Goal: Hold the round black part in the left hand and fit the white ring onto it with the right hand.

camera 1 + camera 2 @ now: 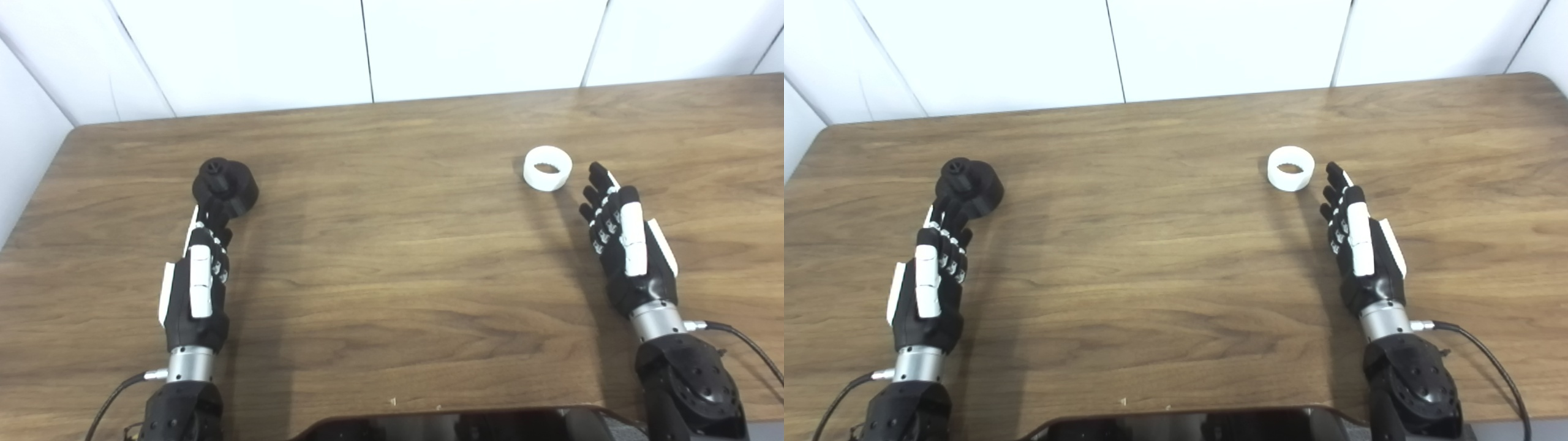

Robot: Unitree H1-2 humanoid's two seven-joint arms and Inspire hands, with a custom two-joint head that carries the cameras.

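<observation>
The left robot hand [197, 288] has its fingertips overlapping the black part's [225, 185] near side, so contact cannot be told. The tabletop [392, 257] is cut off by the picture's edges.

Two open robot hands are held above a wooden table [1176, 257]: left hand [928, 282] reaching a black part [971, 180], right hand [1360, 251] near a white ring [1290, 168].
</observation>
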